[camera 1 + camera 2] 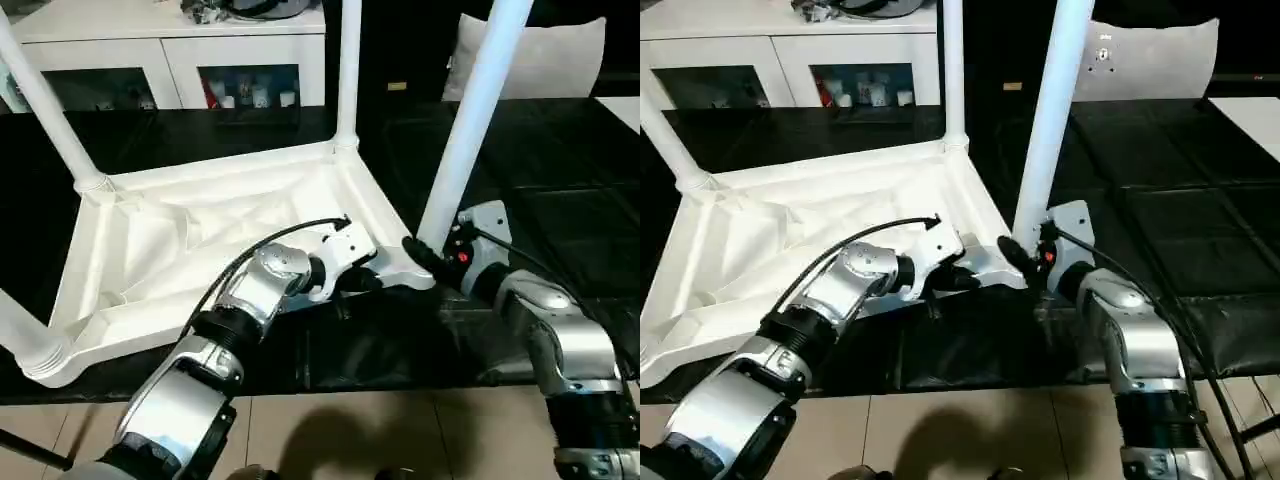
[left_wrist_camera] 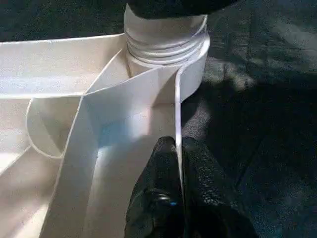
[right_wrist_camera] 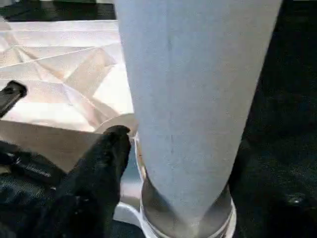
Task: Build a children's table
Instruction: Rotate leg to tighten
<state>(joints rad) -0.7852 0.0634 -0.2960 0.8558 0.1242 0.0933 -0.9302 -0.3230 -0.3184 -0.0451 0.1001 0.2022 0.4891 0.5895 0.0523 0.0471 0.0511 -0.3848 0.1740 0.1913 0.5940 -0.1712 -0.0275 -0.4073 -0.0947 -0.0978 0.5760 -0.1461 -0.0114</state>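
Note:
The children's table lies upside down on a black mat, its ribbed white top (image 1: 200, 240) facing up. Legs stand in the far-left (image 1: 45, 105), far-right (image 1: 348, 70) and near-right (image 1: 465, 130) corner sockets, and another leg (image 1: 20, 340) shows at the near-left corner. My left gripper (image 1: 365, 282) is shut on the top's thin side wall (image 2: 148, 99), just short of the near-right socket (image 2: 166, 44). My right gripper (image 1: 432, 262) is at the base of the near-right leg (image 3: 193, 99), which stands between its jaws. One black finger (image 3: 111, 148) sits a sliver off the leg, so the gripper is open.
A white cabinet with glass doors (image 1: 170, 50) stands behind the mat. A white cushion (image 1: 560, 60) leans at the back right. The black mat (image 1: 560, 160) stretches to the right of the table. Its front edge meets beige floor tiles (image 1: 350, 430) near my forearms.

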